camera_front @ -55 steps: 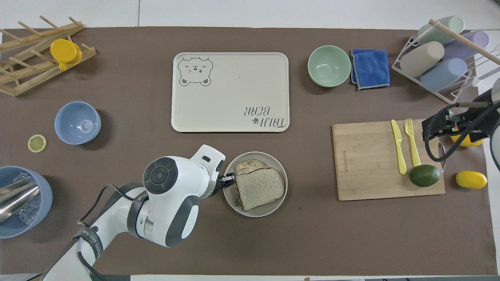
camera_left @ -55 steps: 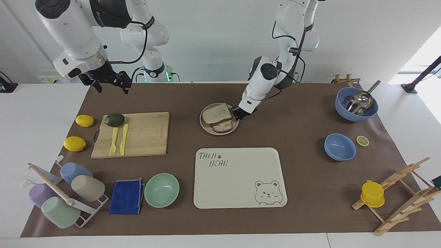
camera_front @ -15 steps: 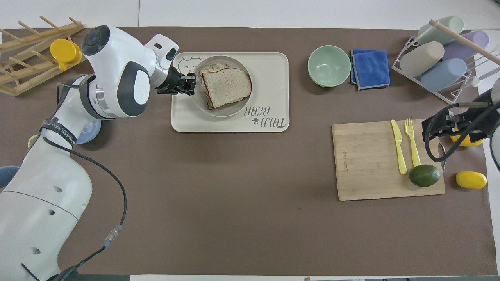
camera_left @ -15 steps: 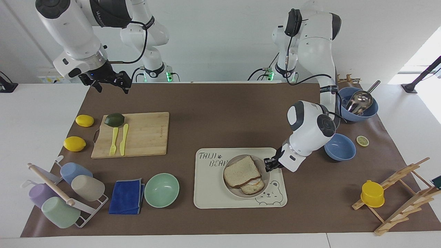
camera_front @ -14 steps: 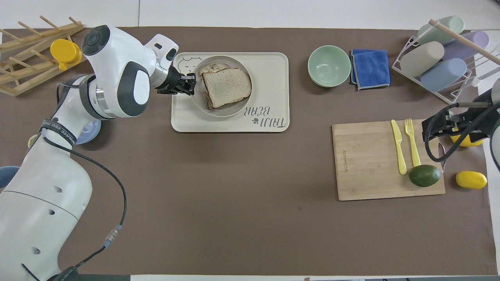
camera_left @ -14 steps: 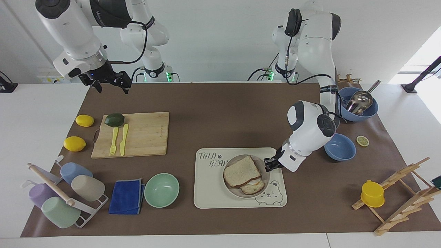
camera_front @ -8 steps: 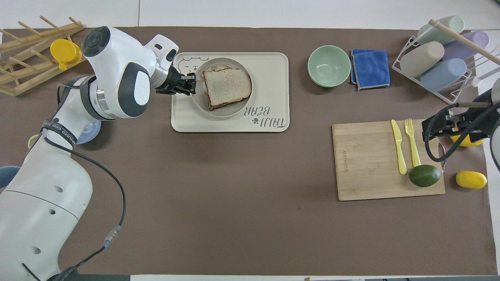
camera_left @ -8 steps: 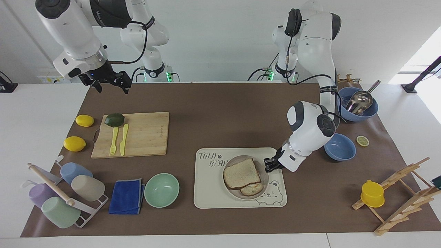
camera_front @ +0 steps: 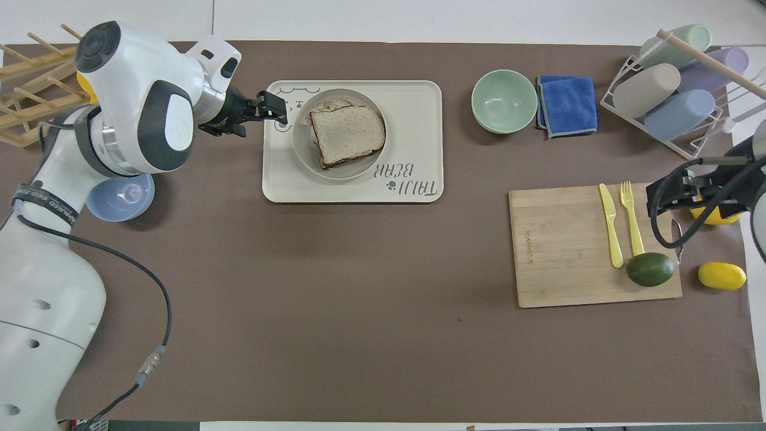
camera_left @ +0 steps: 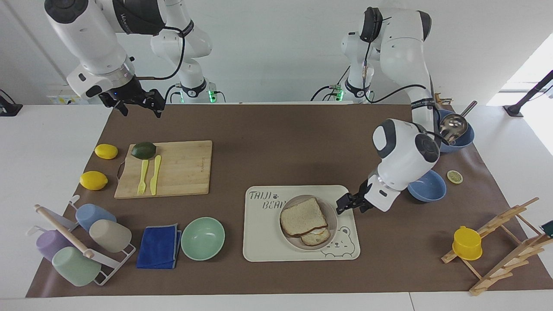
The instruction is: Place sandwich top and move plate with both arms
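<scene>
The plate [camera_left: 332, 222] [camera_front: 359, 169] rests on the cream bear tray [camera_left: 263, 237] [camera_front: 413, 108]. On it the sandwich top [camera_left: 302, 217] [camera_front: 349, 133] lies over a toast slice with fried egg [camera_left: 319, 236]. My left gripper [camera_left: 344, 204] [camera_front: 273, 109] is open and hovers over the tray's edge at the left arm's end, a short gap away from the plate's rim, holding nothing. The right arm waits with its gripper [camera_left: 139, 103] [camera_front: 682, 200] open and raised over the corner of the mat beside the cutting board.
A cutting board [camera_left: 181, 168] carries a yellow fork, a knife and an avocado [camera_left: 143, 150], with two lemons [camera_left: 93, 180] beside it. A mint bowl [camera_left: 202, 238], blue cloth, cup rack [camera_left: 77, 246], two blue bowls [camera_left: 427, 185] and a wooden rack with a yellow cup [camera_left: 466, 243] ring the tray.
The left gripper let go of the plate's rim, opened and drew back toward the left arm's end of the table. The plate settled flat on the tray. The right arm stayed still.
</scene>
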`<action>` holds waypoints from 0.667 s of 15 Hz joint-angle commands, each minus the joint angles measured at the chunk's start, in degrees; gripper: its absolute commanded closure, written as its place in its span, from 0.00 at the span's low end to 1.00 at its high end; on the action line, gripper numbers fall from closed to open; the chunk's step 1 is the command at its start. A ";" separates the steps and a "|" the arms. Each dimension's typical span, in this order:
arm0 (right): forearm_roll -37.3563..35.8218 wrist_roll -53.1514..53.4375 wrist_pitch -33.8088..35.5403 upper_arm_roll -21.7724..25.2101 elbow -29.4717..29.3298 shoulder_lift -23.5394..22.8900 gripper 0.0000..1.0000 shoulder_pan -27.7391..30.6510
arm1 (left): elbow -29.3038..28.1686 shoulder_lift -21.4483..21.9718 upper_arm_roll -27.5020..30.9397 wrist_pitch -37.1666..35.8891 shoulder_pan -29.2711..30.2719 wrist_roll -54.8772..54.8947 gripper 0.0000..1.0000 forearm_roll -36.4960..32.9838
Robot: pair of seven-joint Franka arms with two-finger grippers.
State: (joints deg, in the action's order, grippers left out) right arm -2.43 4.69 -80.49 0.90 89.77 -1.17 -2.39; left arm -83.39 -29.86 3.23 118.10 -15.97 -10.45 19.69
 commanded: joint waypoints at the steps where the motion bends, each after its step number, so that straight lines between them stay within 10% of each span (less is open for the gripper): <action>1: 1.91 -1.08 -0.10 -0.28 1.46 1.43 0.00 1.07 | -1.78 7.87 1.96 -6.20 0.58 0.17 0.00 -7.96; 10: 1.91 -1.08 -0.10 -0.28 1.46 1.43 0.00 1.07 | -2.48 23.53 2.05 -28.26 3.05 0.43 0.00 -16.62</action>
State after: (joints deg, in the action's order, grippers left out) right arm -2.43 4.69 -80.49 0.90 89.77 -1.16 -2.39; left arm -83.61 -9.40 5.58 92.80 -13.15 -10.37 4.45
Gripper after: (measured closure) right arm 0.000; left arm 0.000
